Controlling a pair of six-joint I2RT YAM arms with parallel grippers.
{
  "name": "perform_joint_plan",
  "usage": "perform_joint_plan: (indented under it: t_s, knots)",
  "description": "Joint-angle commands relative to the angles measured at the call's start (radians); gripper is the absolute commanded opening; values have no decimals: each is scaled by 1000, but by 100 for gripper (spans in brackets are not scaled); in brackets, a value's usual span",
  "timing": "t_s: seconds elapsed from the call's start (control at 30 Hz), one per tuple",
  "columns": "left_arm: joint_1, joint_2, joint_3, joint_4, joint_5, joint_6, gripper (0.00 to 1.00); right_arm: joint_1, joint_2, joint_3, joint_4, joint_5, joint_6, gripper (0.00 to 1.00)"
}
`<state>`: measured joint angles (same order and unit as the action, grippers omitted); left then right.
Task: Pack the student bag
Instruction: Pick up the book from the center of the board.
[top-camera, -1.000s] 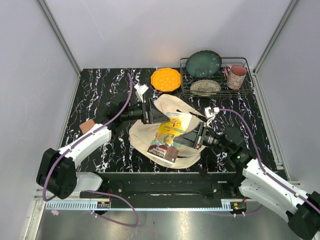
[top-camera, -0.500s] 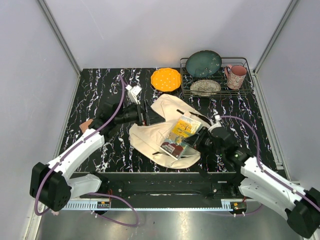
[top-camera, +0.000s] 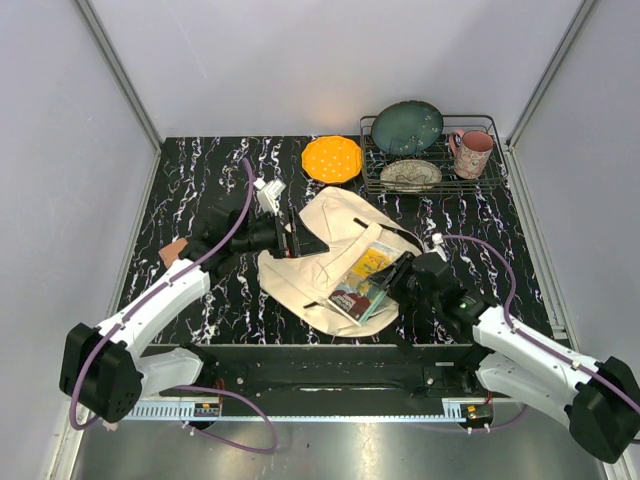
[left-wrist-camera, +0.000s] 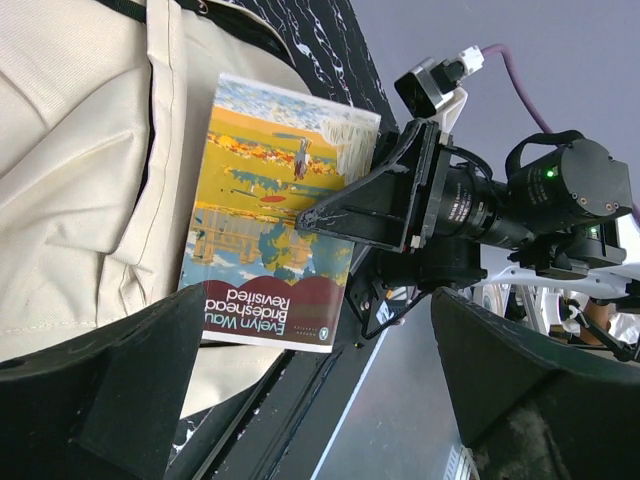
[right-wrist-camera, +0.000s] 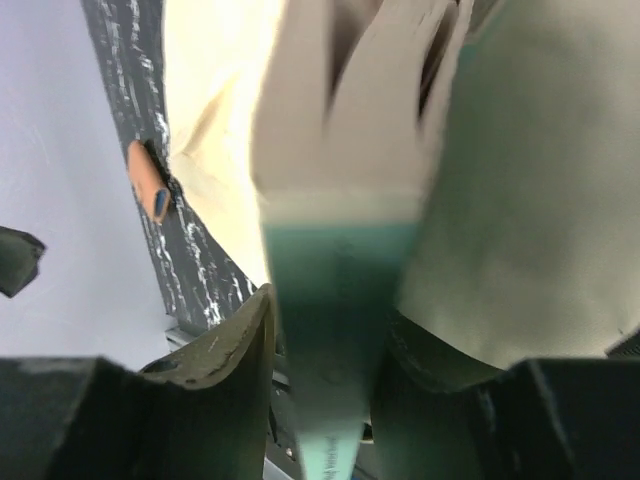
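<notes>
R gripper (top-camera: 397, 282): book (top-camera: 362, 282) sits btwn its fingers, we can't tell if clamped or loose. L gripper (top-camera: 305, 238) fingers wide apart, nothing in them, at bag's (top-camera: 300, 283) far-left edge. Bag lies flat btwn both arms, book on it.

The plain cream-beige fabric backpack (top-camera: 345, 215) lies on a black marble-look tabletop (top-camera: 200, 180) veined white and purple. The paperback book (left-wrist-camera: 270, 210) has a yellow-orange painted cover, a maroon band with white lettering and a teal edge. At the far side are an orange dotted plate (top-camera: 332, 159), a dark teal speckled plate (top-camera: 407, 128) and a pink patterned mug (top-camera: 472, 152).
</notes>
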<state>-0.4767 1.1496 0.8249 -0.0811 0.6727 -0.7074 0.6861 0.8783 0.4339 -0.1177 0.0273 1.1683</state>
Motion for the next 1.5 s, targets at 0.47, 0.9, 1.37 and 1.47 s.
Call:
perform_joint_plan:
  t_s: [0.47,0.9,1.37,1.47]
  knots:
    - [4,24,13,41,8,12,99,0,136,43,127,97,24,1]
    - [4,-2,59,78,85,27,99,-2,-328,62,211,-251,-259,0]
    - [-72,-13,54,259,160,-18,99,-2,-136,108,538,-552,-176,0]
    - [-74,-2,54,193,127,23,99,0,-116,94,608,-578,-144,0]
